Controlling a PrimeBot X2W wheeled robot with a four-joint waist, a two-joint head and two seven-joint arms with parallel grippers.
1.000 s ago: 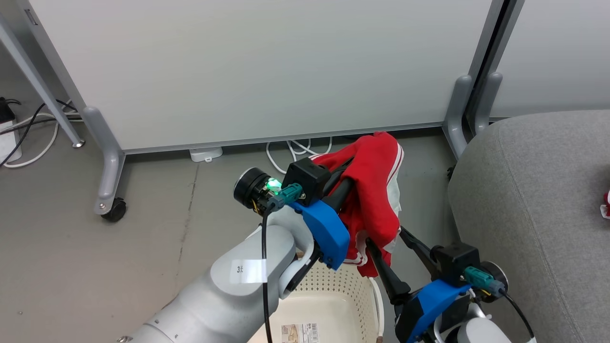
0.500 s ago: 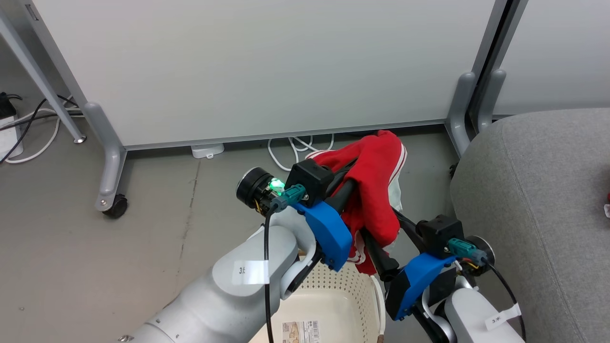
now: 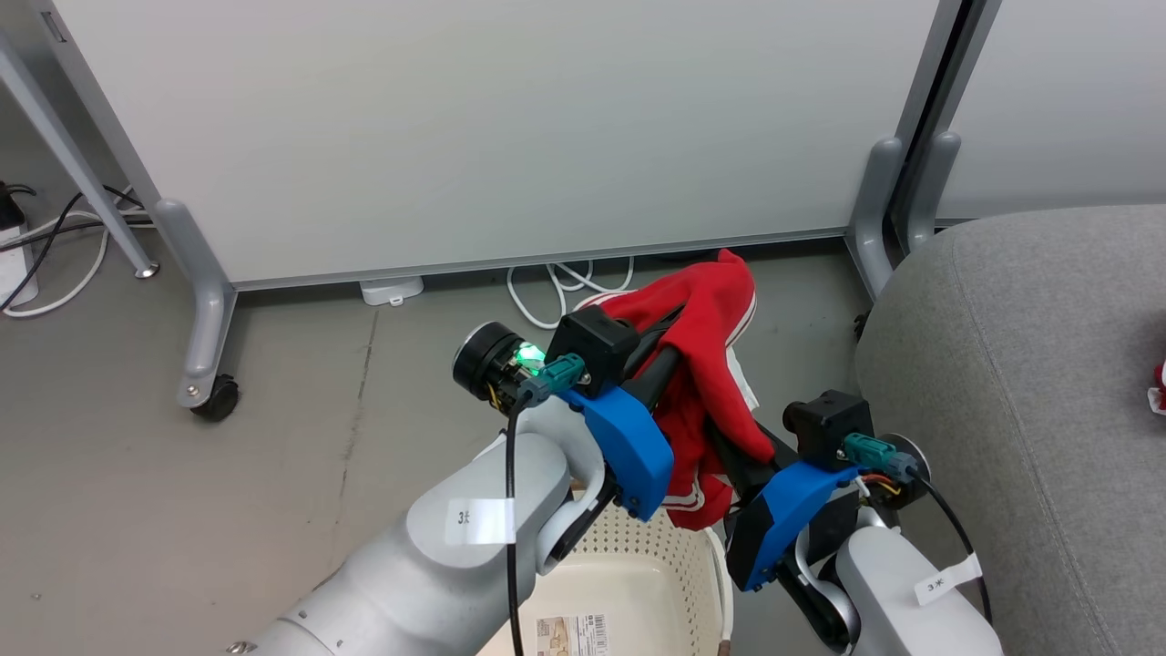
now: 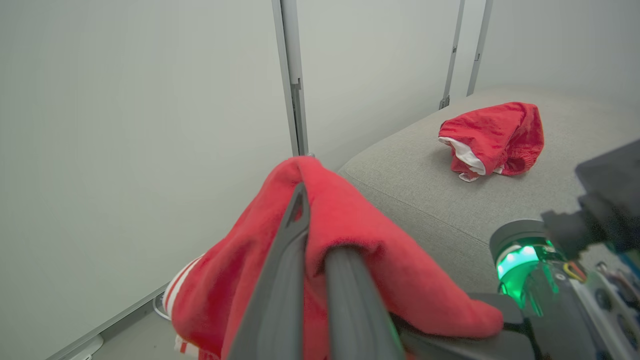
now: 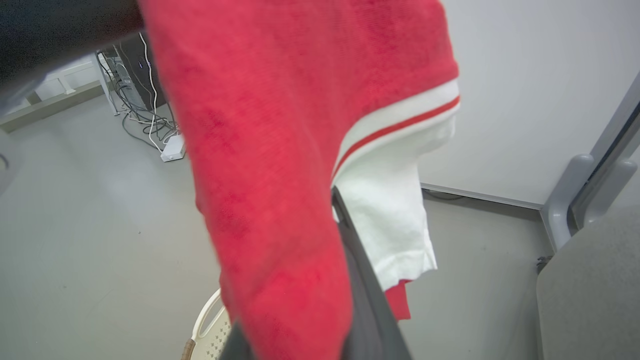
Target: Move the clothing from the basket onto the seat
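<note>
Striped garment, head view: hanging above basket beside seat, clamped by left gripper and right gripper. Left wrist view: draped over pressed-together fingers; plain garment lying on seat. Right wrist view: pinched between narrow-set fingers.

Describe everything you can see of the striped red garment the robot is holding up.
The striped red garment is soft knit-looking fabric, bright red with white stripes and a white lining panel. It hangs crumpled above the basket, draped over the left pincer, which grips it; the right pincer looks closed on its lower fold.
</note>
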